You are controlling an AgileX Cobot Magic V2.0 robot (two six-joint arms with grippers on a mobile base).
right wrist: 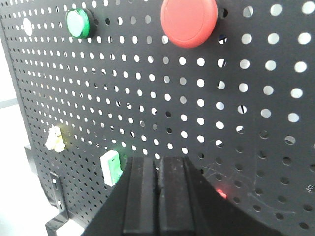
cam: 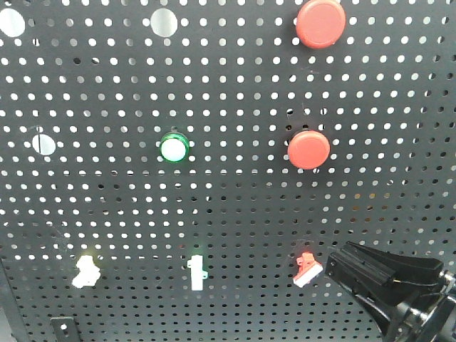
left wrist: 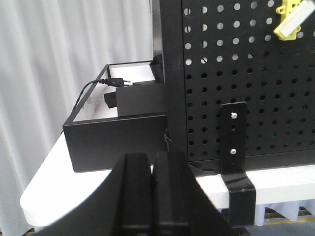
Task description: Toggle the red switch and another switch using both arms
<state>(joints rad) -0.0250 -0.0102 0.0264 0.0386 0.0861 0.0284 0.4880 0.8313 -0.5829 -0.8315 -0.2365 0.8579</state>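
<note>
The small red switch [cam: 307, 268] with a white lever tip sits low on the black pegboard [cam: 235, 214]. My right gripper [cam: 333, 270] is shut and empty, its tip just right of that switch and very close to it. In the right wrist view the shut gripper [right wrist: 158, 164] hides most of the red switch [right wrist: 221, 192]; only a red glint shows. The pale yellow-cream switch [cam: 86, 271] is at the lower left of the board. The left wrist view has it [left wrist: 290, 22] far up and to the right of my shut, empty left gripper [left wrist: 153, 162], which is low by the board's left edge.
A slim green-and-white toggle [cam: 197, 271] sits between the two switches. Two big round red buttons [cam: 320, 23] [cam: 308, 149] and a green lamp [cam: 173, 147] are higher up. A black box [left wrist: 118, 125] with a cable and a black bracket [left wrist: 235, 147] stand on the white table [left wrist: 59, 172].
</note>
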